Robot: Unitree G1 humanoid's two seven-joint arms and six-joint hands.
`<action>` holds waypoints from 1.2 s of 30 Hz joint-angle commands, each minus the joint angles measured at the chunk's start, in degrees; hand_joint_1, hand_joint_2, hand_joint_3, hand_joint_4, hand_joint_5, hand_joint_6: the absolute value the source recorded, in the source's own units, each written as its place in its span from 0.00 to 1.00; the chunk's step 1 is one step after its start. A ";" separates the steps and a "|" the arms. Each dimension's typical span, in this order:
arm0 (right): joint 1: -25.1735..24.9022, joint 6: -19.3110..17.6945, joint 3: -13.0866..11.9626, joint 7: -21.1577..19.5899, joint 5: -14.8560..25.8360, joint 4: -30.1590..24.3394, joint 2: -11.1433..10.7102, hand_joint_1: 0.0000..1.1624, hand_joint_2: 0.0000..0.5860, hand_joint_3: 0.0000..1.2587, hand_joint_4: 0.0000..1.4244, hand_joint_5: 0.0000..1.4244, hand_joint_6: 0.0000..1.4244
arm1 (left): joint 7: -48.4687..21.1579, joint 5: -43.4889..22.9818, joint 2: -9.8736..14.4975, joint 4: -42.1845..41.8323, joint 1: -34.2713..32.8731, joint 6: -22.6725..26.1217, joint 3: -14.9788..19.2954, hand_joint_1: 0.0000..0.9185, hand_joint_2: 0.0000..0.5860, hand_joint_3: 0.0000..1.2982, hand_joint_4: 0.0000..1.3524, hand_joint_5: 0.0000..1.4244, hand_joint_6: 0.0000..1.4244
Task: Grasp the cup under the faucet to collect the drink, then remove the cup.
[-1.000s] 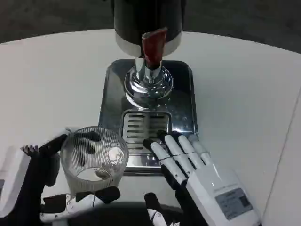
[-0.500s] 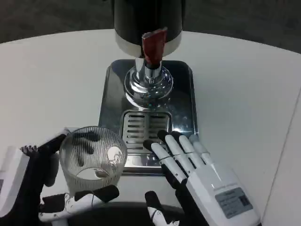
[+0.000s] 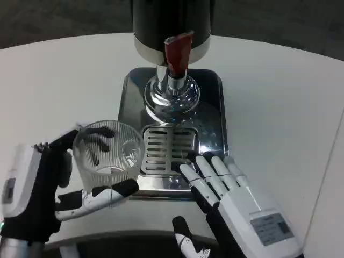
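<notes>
The left hand (image 3: 37, 196) grips a ribbed clear cup (image 3: 107, 153), fingers around its far side and thumb along the near base, just left of the drip grate (image 3: 167, 150). The right hand (image 3: 236, 207) hovers open, fingertips over the steel tray (image 3: 212, 115). Beyond stands the dispenser (image 3: 172, 27) with its red-handled faucet (image 3: 177, 54) on the white table (image 3: 279, 107).

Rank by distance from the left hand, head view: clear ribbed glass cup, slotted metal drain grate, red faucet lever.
1. Clear ribbed glass cup: held in the left hand.
2. Slotted metal drain grate: just right of the cup, mid-tray.
3. Red faucet lever: farthest, up on the dispenser.
</notes>
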 commanded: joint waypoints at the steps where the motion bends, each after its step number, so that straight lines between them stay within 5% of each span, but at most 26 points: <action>1: 0.71 0.64 -1.43 0.52 0.06 -1.39 -0.46 0.26 0.89 0.09 0.02 0.01 0.00 | 3.93 2.38 -0.20 4.34 -4.97 -0.23 -2.05 0.52 0.21 0.74 0.81 0.90 0.97; 17: -1.06 1.41 -7.42 0.22 2.28 -0.47 -1.62 0.27 0.89 0.08 0.02 0.02 0.01 | 17.37 10.17 1.36 27.30 -22.78 2.20 -12.48 0.52 0.21 0.75 0.81 0.90 0.98; 36: 4.07 0.79 -4.02 1.92 2.37 -5.58 -1.30 0.27 0.89 0.08 0.02 0.03 0.03 | 24.47 10.32 -2.49 45.26 -34.69 3.18 -21.83 0.54 0.20 0.75 0.82 0.91 0.98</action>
